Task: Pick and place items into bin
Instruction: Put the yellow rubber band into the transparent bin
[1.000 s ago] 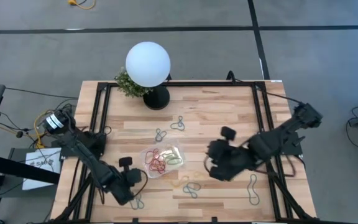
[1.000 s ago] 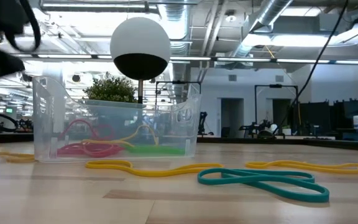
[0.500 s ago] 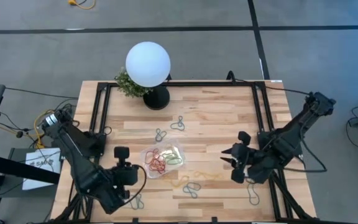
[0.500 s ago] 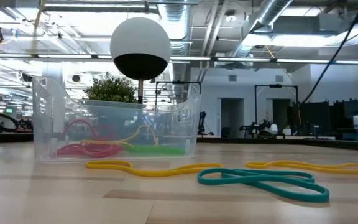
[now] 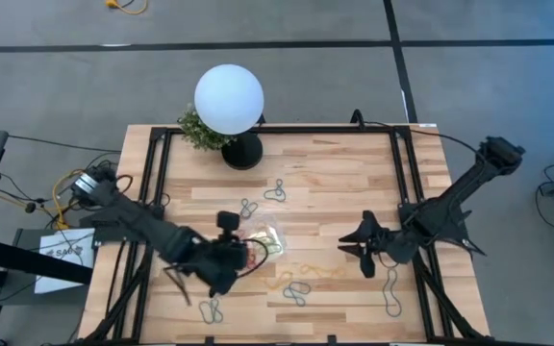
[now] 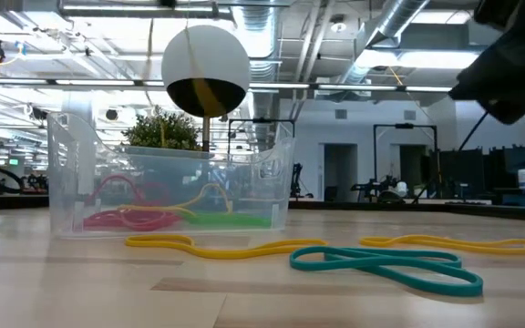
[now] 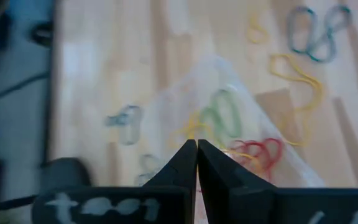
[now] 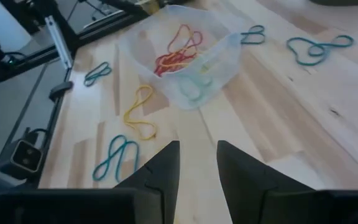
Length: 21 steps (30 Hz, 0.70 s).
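While the left tool [image 5: 227, 252] hovers shut on a yellow band beside the bin [image 5: 263, 237], the right tool [image 5: 365, 243], half-open and empty, probably needs to grab another yellow band [image 5: 301, 278].

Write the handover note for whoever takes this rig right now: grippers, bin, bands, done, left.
Left gripper: shut, a yellow band hanging from it, at the bin's left edge.
Right gripper: open, empty, right of the bin, above the table.
Bin: centre of the table, in front of the lamp.
Done: red bands, plus yellow and green ones, lie in the bin.
Left: loose bands on the wood, including a yellow band and a teal band just in front of the bin, two behind it, one front left, one front right.
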Each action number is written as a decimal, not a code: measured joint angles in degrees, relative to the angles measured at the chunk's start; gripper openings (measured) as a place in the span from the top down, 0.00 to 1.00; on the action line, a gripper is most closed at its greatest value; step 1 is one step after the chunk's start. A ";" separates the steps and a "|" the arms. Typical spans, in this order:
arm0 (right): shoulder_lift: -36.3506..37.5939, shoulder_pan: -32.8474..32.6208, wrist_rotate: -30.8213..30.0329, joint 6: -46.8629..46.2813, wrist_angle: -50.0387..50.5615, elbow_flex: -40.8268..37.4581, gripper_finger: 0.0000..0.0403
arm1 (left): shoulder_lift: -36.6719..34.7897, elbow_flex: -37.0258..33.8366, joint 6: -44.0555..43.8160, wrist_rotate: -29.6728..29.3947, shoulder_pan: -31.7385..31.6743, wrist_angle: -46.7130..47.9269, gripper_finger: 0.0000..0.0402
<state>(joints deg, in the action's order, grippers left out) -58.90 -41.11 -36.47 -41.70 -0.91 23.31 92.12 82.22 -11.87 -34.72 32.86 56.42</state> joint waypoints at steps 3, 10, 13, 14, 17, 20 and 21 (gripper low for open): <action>0.76 1.57 0.70 0.12 -0.26 -0.27 0.75 | 0.00 -5.48 2.70 7.02 -2.76 -6.34 1.00; 0.86 2.37 1.12 0.16 -0.46 -0.27 0.75 | -0.06 -12.53 6.41 10.48 -6.66 -15.73 1.00; 0.86 2.37 1.14 0.18 -1.15 -0.27 0.75 | -0.15 -15.14 6.21 10.49 -8.31 -20.08 1.00; 0.86 2.37 1.14 0.20 -1.46 -0.25 0.75 | -0.15 -15.86 5.87 10.69 -8.85 -20.59 1.00; 0.85 2.37 1.14 0.20 -1.75 -0.24 0.75 | -0.17 -17.97 3.96 13.32 -10.98 -20.87 1.00; 0.83 2.37 1.14 0.20 -1.75 -0.24 0.75 | -0.15 -19.78 -0.08 17.53 -12.70 -20.86 1.00; 0.83 2.37 1.14 0.19 -1.75 -0.24 0.75 | -0.16 -20.36 -0.90 19.11 -13.18 -21.56 1.00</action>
<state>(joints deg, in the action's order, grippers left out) -58.06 -38.74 -35.33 -41.50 -2.66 23.07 91.96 61.85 -12.78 -15.60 19.69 34.86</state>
